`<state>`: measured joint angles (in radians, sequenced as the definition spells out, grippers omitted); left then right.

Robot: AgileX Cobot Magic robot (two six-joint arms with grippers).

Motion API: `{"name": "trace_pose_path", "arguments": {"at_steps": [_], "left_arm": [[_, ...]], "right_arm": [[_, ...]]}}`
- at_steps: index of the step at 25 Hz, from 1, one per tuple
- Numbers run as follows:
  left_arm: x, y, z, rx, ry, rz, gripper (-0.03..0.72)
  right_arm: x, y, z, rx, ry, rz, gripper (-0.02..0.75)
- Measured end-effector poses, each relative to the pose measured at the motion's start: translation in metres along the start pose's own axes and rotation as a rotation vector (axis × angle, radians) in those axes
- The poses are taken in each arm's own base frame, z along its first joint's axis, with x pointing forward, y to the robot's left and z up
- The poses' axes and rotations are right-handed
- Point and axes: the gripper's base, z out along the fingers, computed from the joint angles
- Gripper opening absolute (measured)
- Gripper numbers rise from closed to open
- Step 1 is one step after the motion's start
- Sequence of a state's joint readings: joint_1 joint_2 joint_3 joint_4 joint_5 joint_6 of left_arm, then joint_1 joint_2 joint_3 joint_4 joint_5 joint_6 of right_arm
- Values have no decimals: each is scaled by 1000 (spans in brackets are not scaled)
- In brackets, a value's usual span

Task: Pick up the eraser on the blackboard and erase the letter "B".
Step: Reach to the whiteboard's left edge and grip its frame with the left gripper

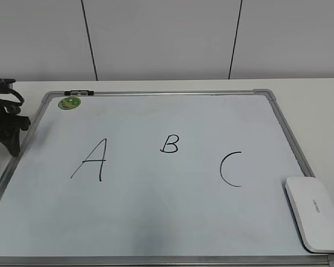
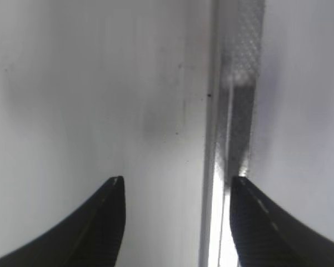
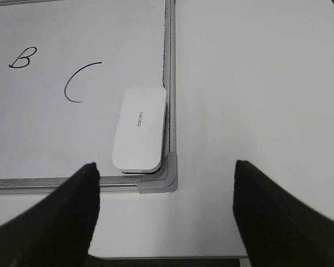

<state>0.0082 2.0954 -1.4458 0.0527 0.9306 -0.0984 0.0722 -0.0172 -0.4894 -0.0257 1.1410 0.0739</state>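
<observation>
The white eraser [image 1: 315,212] lies flat in the near right corner of the whiteboard [image 1: 172,222], also in the right wrist view [image 3: 140,128]. The small black letter "B" [image 1: 169,144] is in the board's middle, between the taller "A" [image 1: 92,160] and the curved "C" [image 1: 230,169]; it also shows in the right wrist view [image 3: 20,58]. My left gripper [image 1: 5,133] is open and empty over the board's left frame [image 2: 217,167]. My right gripper [image 3: 164,172] is open and empty, above the table just in front of the corner with the eraser; it is out of the exterior view.
A round green magnet [image 1: 69,103] sits in the board's far left corner, next to a small black and white piece [image 1: 79,93] on the frame. A white table [image 3: 255,83] surrounds the board. A white panelled wall [image 1: 167,39] stands behind.
</observation>
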Motion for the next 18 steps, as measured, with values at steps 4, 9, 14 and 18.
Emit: {"name": "trace_pose_path", "arguments": {"at_steps": [4, 9, 14, 18], "left_arm": [[-1, 4, 3, 3, 0, -14, 424], [-1, 1, 10, 34, 9, -33, 421], [-1, 1, 10, 41, 8, -24, 419], [-2, 0, 12, 47, 11, -28, 410]], "right_arm": [[0, 0, 0, 0, 0, 0, 555], [0, 0, 0, -2, 0, 1, 555], [0, 0, 0, -3, 0, 1, 555], [0, 0, 0, -3, 0, 2, 555]]}}
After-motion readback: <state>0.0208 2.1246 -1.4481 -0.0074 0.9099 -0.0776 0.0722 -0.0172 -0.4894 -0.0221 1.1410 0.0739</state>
